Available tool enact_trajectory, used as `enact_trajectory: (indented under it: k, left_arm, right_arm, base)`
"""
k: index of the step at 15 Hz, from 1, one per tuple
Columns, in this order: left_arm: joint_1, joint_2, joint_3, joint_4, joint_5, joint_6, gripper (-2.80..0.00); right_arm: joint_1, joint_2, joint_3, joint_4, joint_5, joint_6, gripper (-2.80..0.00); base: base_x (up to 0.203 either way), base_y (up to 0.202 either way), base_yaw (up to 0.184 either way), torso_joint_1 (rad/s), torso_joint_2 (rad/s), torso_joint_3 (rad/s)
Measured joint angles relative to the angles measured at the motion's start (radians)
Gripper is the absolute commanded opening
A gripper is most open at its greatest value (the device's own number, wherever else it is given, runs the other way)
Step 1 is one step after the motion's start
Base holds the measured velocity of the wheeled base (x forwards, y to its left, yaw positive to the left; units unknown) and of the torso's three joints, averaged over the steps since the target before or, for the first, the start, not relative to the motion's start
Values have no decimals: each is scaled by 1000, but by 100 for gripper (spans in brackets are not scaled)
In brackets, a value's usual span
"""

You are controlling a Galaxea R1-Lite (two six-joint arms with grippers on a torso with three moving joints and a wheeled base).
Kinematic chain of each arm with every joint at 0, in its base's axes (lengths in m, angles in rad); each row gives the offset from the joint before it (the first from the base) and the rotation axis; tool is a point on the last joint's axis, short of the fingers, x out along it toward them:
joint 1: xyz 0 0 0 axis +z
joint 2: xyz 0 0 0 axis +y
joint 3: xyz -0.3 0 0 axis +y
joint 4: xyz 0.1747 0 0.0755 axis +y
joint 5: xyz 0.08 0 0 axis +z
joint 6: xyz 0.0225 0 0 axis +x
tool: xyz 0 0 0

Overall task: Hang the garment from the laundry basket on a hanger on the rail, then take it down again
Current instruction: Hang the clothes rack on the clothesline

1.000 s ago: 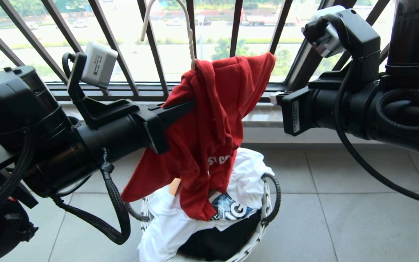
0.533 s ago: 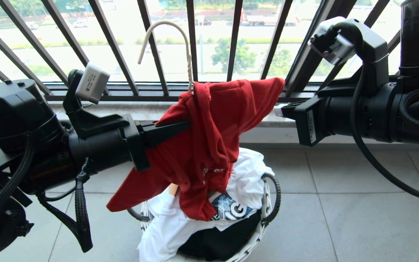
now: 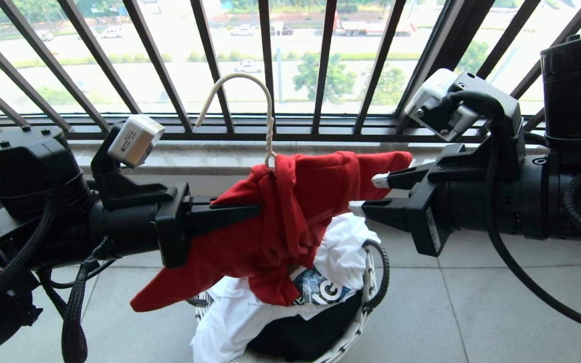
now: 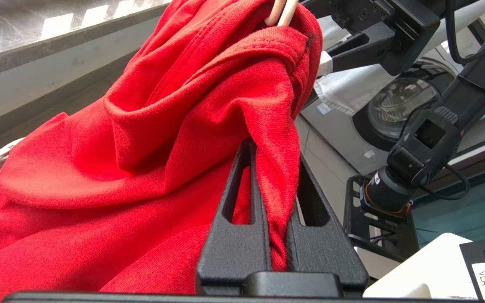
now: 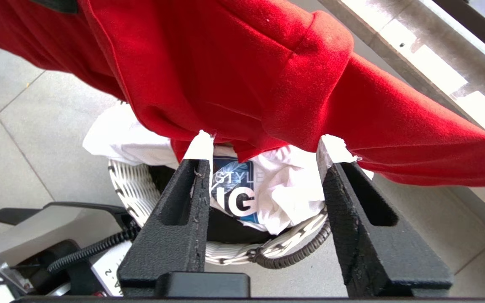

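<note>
Opening the empty claw on the right: right claw [image 3: 366, 193] now parting beside the red shirt's [image 3: 290, 212] sleeve, left claw [image 3: 255, 212] staying clenched on shirt and hanger [image 3: 265, 116], both sinking toward the basket [image 3: 366, 307]; likely being taken down.

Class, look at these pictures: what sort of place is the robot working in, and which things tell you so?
Probably a home laundry balcony: black window bars overlooking a street, a tiled floor, a laundry basket of T-shirts, and what looks like a washing machine behind.
</note>
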Motion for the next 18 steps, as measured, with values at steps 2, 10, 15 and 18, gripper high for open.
enact_trajectory:
  k: [2, 10, 15, 18]
  left_arm:
    - [9, -1, 6, 1, -29, 1, -280]
    - [10, 17, -29, 135, -53, 37, -280]
    - [3, 18, -28, 139, -54, 38, -280]
    - [-20, 6, -23, 162, -56, 36, -280]
  right_arm:
    - [-12, -11, 31, -6, 66, -47, 0]
    - [-136, -57, 160, -137, 321, -195, 0]
    - [-138, -70, 172, -171, 348, -193, 0]
    - [-160, -21, 206, -337, 394, -195, 0]
  base:
    - [0, 0, 0, 0, 0, 0]
    - [0, 0, 0, 0, 0, 0]
    - [0, 0, 0, 0, 0, 0]
    - [0, 0, 0, 0, 0, 0]
